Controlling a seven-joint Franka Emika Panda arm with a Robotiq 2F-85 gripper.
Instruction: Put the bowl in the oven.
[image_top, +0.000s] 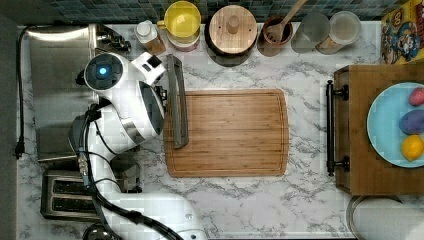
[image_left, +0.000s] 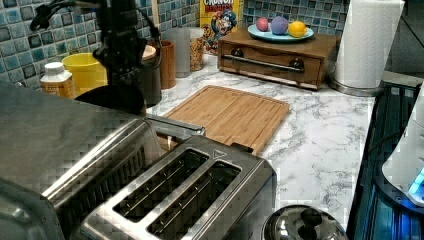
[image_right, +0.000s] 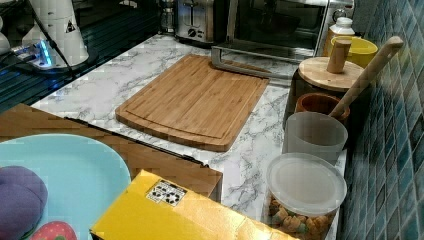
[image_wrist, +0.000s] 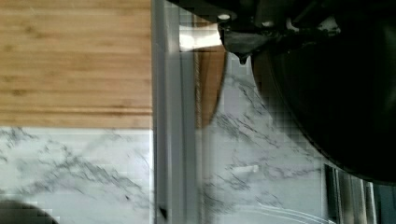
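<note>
Claw (image_left: 124, 82) clamped on the rim of the black bowl (image_left: 107, 100), which we find hanging over the oven (image_left: 50, 135) front, above the lowered door. The door's bar handle (image_top: 177, 100) overlaps the near edge of the cutting board (image_top: 230, 132). The toaster (image_top: 65, 195) stands just beside the oven. The yellow cup (image_left: 85, 70) and a bottle (image_left: 55, 80) stand near, by the tiled wall. The drawer beyond the board is shut. The bowl is round, with no long axis; we cannot tell its tilt.
</note>
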